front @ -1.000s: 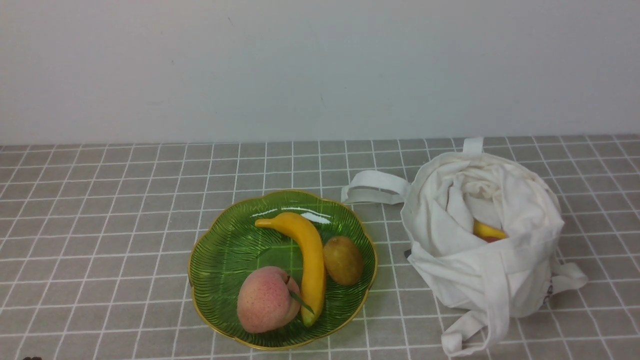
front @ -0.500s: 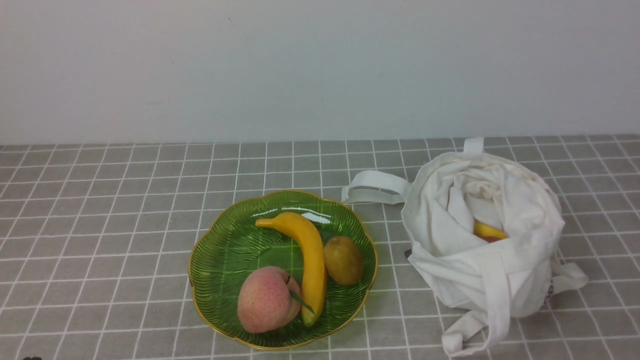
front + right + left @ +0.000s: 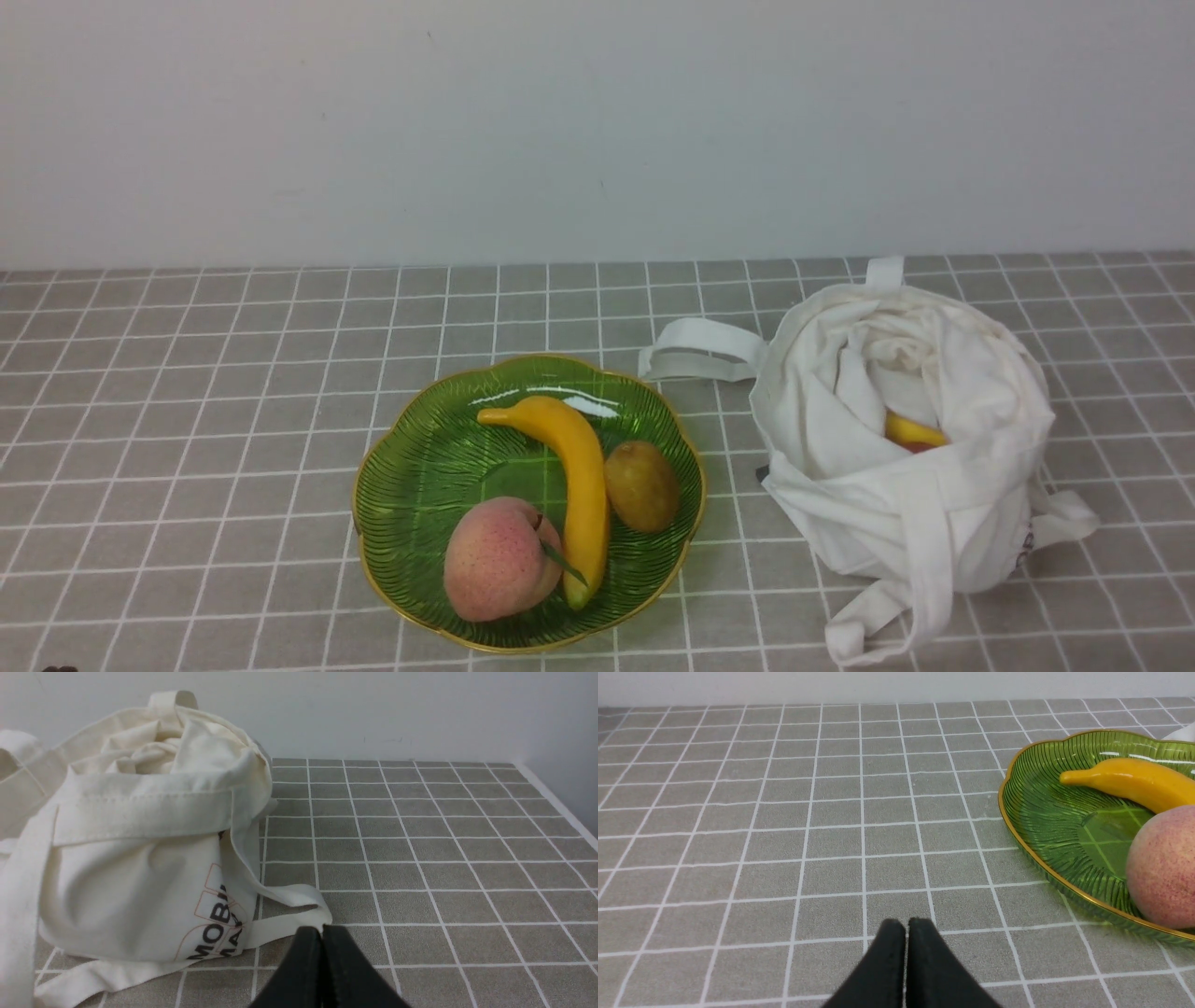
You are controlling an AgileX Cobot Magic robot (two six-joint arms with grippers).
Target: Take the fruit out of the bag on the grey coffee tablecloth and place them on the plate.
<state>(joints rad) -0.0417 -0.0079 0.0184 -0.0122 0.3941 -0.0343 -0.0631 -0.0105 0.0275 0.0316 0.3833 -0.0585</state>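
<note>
From the front you see the plate point(image 3: 411, 485) toward the worktop's near edge holding a banana point(image 3: 571, 467), a peach point(image 3: 497, 558) and an olive-brown fruit point(image 3: 641, 485); the bag point(image 3: 901, 467) stands beside it, toward the right edge, with a yellow-orange piece point(image 3: 910, 431) inside. Your left wrist view shows the left gripper point(image 3: 906, 927) clenched over the grey coffee tablecloth point(image 3: 784, 812), empty. Your right wrist view shows the right gripper point(image 3: 322, 933) clenched, empty, near a strap handle point(image 3: 285, 905).

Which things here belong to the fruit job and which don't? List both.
Job:
white cloth tote bag
yellow-orange fruit piece inside the bag
green glass plate
yellow banana, pink peach, olive-brown egg-shaped fruit, all on the plate
grey checked tablecloth

Not job:
white wall
</note>
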